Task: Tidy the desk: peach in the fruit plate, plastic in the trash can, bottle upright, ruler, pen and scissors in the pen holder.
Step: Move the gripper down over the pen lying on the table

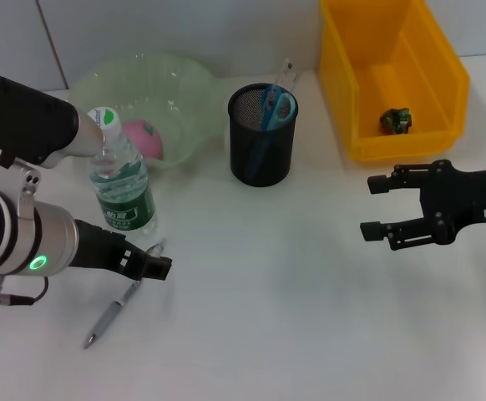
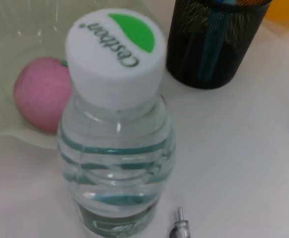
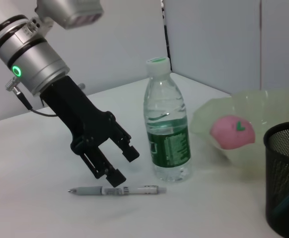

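Note:
The clear water bottle stands upright with its white and green cap on top. Beside it the pink peach rests in the pale green fruit plate. The grey pen lies on the table in front of the bottle. My left gripper hangs open just above the pen, fingers apart with nothing between them. The black mesh pen holder holds the blue-handled scissors and the clear ruler. Crumpled plastic lies in the yellow trash can. My right gripper is open in front of the can.
The white table stretches between the two arms. A pale wall runs behind the plate and the yellow can. The left arm's silver forearm hangs low over the table's left side.

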Robot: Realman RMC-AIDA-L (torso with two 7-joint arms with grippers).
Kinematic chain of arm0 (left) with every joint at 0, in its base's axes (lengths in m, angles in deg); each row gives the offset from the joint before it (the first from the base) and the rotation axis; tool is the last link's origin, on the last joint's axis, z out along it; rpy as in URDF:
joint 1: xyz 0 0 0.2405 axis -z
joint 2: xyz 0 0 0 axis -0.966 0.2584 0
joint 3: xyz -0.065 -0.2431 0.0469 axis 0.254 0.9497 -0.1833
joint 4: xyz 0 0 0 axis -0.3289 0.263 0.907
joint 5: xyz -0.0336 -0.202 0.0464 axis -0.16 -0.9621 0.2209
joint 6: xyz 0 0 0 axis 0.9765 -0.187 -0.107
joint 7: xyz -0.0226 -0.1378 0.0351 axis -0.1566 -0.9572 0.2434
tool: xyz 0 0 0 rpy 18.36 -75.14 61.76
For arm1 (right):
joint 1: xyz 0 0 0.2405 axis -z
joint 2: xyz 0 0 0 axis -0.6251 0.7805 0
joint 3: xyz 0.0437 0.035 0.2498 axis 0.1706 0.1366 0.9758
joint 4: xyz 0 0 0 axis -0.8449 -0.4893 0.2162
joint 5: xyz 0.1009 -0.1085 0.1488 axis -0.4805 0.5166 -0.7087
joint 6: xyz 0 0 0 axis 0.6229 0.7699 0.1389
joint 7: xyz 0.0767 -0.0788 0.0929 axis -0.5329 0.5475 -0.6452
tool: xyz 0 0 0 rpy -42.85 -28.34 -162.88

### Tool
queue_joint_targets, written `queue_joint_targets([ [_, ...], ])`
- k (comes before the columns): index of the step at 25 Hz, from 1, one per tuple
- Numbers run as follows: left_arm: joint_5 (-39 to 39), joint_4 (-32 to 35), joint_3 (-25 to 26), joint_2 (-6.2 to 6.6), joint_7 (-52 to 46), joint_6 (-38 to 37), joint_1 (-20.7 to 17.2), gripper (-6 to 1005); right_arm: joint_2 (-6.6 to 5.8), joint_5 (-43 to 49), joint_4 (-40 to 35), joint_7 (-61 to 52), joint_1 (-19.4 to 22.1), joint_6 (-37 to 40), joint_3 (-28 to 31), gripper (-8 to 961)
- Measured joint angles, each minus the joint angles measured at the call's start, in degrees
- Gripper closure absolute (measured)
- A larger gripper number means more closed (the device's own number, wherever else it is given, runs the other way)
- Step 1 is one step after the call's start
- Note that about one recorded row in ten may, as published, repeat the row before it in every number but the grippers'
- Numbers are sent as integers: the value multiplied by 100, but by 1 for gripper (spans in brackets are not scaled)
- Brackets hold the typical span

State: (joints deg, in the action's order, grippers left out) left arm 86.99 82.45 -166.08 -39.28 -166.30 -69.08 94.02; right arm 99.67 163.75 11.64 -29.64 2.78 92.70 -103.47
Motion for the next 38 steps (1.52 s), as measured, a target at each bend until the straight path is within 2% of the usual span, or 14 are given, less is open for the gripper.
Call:
queue_joint_targets([
  [7,17,-456,100,-12,-9,-8,316,202,4,-64,18,28,33,-70,8,137],
  [19,256,-838,55,-40,-21,-59,597,203,30,-207,38,104,79,-175,6,137],
  [38,382,-1158,-97,-46,-23,-325,1027,203,70,-264,-4,132,90,-267,9,137],
])
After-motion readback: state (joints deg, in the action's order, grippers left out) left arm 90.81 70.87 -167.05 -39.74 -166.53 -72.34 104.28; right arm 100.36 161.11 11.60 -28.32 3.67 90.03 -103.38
